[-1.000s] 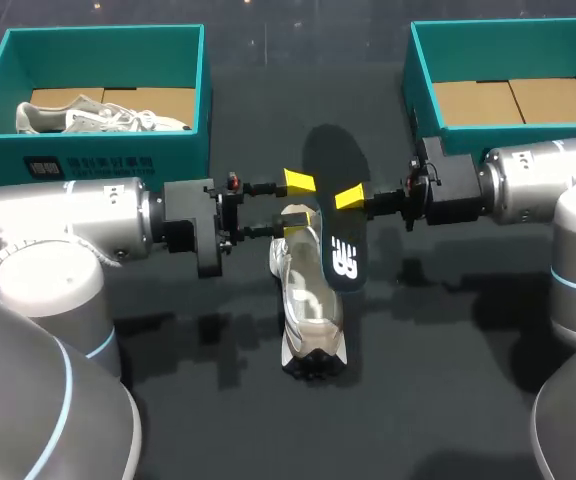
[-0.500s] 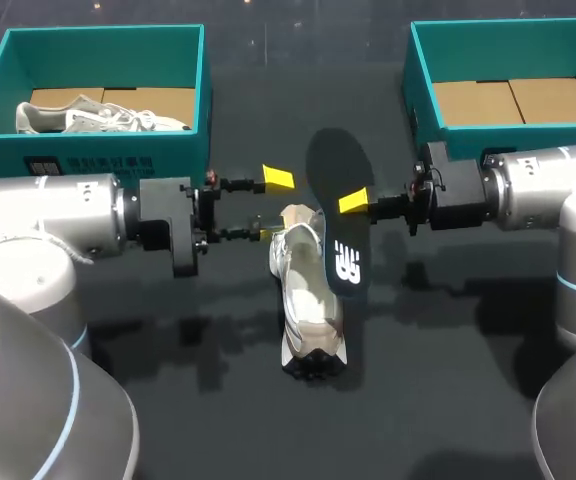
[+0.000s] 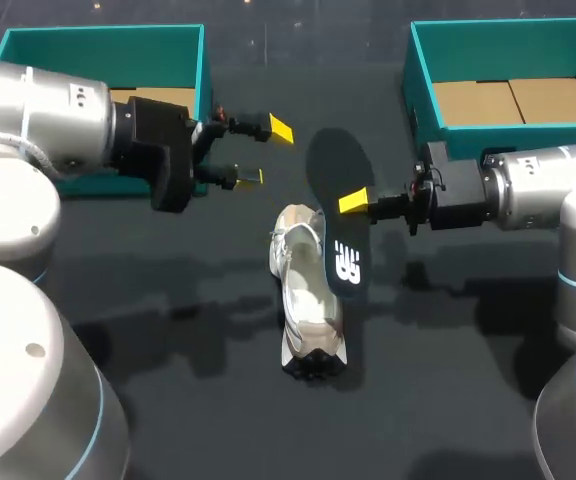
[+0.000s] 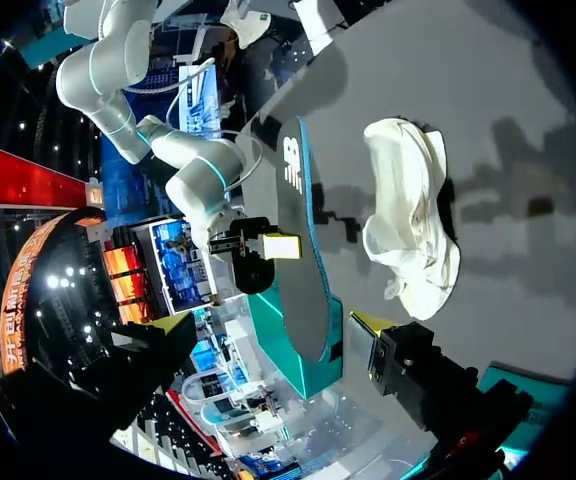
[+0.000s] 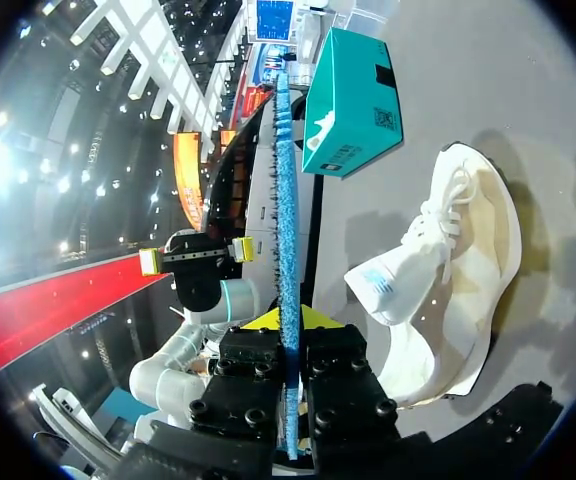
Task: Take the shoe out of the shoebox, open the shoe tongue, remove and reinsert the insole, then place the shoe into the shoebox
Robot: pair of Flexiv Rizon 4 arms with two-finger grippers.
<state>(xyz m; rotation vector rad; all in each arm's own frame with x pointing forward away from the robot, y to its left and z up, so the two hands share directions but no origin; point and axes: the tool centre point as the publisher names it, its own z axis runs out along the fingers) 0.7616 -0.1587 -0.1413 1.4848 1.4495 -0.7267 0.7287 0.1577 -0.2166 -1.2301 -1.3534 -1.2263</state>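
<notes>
**A:** We are holding the insole (image 3: 336, 215) clenched in our right end effector (image 3: 353, 201), edge-on just above the white sneaker (image 3: 306, 300) lying mid-worktop (image 3: 448, 380).

**B:** Reinsertion looks like our next step, so we are planning to lead with one end, angled into the opening. Our left end effector (image 3: 266, 153) is hanging released toward 10 o'clock and should be holding the tongue back.

**A:** We are seeing the left shoebox (image 3: 103, 30) at 10 o'clock and the right shoebox (image 3: 508, 25) at 2.

Exhibition hall, red banners (image 4: 18, 178), display screens (image 4: 181, 268), ceiling spotlights (image 5: 140, 68), black table (image 3: 428, 400)
</notes>
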